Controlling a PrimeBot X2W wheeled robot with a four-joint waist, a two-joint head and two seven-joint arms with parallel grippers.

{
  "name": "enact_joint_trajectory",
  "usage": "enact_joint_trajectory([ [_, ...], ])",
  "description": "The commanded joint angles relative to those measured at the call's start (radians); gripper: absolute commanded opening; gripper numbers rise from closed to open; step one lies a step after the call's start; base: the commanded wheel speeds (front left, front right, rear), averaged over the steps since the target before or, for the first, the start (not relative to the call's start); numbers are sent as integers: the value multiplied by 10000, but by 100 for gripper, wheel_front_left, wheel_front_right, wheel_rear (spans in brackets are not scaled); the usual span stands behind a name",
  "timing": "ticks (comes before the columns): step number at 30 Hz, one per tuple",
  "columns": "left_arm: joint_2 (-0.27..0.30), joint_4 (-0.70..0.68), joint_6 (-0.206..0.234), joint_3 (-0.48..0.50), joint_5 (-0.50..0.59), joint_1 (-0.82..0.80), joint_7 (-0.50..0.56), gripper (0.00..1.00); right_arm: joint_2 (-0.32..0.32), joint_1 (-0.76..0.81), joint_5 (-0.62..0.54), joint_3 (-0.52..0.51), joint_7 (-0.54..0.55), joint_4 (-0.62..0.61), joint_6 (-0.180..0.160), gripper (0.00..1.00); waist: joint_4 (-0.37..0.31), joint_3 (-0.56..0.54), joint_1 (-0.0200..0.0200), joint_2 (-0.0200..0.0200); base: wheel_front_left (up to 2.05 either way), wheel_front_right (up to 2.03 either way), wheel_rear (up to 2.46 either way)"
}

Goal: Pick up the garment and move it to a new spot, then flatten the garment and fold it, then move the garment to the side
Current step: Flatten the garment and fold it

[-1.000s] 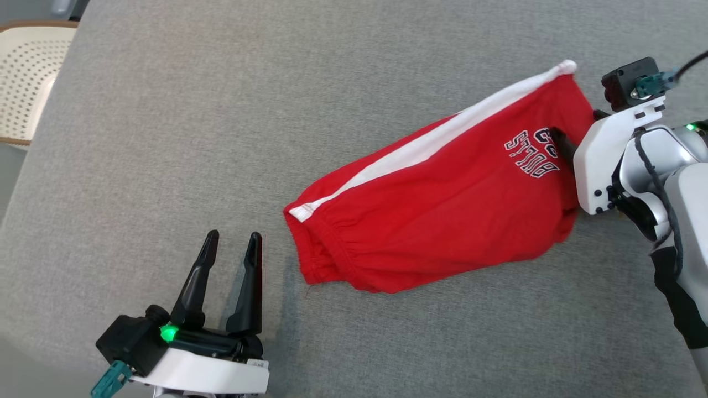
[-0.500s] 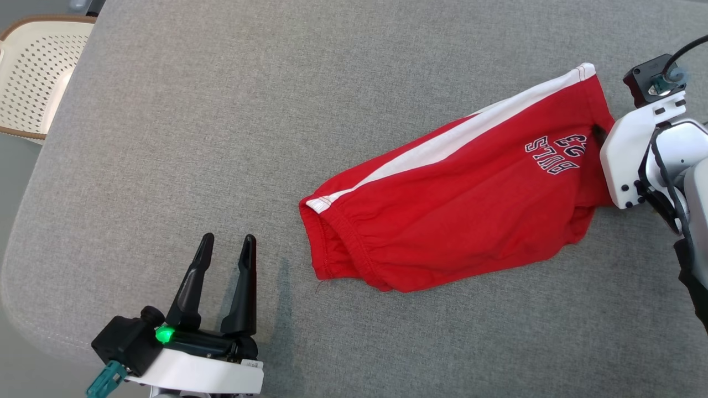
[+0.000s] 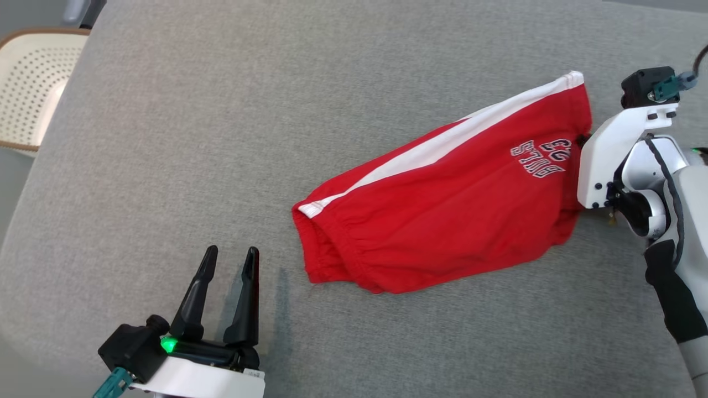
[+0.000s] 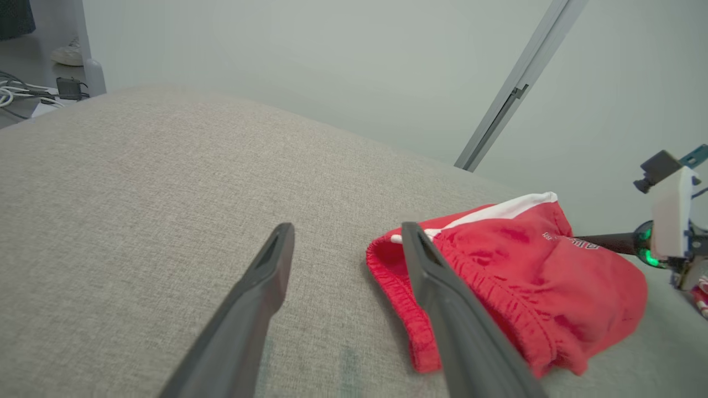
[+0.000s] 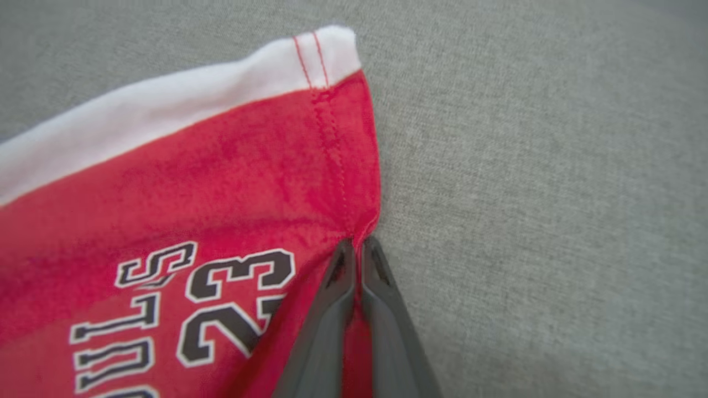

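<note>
garment (image 3: 442, 221) laid diagonal | right gripper (image 5: 355, 249): jaws clamped on its hem end | left gripper (image 3: 232, 251): jaws wide, empty, near waistband end

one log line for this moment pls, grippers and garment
right gripper: shut on red shorts hem | left gripper: open, apart from shorts | shorts: lying on grey cushion

Grey woven cushion (image 3: 221, 138) across most of head view, edge slanting from 11 to 8 o'clock. Cream perforated basket (image 3: 27, 88) with brown rim at 10 o'clock, just beside cushion. Strip of grey floor (image 3: 6, 182) at 9. In left wrist view: pale green-grey wall (image 4: 304, 66) at 12, slanted grey metal rail (image 4: 514, 88) at 1, white cables (image 4: 14, 97) and shoe (image 4: 67, 54) at 10. Soft, even light.
</note>
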Motion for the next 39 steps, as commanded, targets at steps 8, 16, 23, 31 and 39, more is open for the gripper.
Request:
enact_joint_trajectory([
  [8, 26, 219, -80, 371, 545, 493, -14, 100, -273, 1112, 2133, -168, -263, -886, 47, 0, -1297, -1111, 0, 0, 0, 0, 0],
  [16, 24, 309, -81, 443, 837, 1049, -14, 100, -761, 2669, 3401, -1167, -362, -2027, 47, 0, -2177, -1993, 0, 0, 0, 0, 0],
  [23, 25, 271, -83, 83, 724, 1144, -15, 100, -878, 3006, 3021, -2182, -805, -2387, 50, 0, -2098, -2128, 0, 0, 0, 0, 0],
  [31, 27, 295, -85, -263, 557, 1459, -15, 100, 244, 3430, 3210, 99, -7, -4702, 50, 0, -1765, -2079, 0, 0, 0, 0, 0],
  [39, 25, 425, -86, -481, 655, 1505, -15, 100, 1311, 3861, 3007, 1698, -662, -4179, 50, 0, -1471, -2255, 0, 0, 0, 0, 0],
])
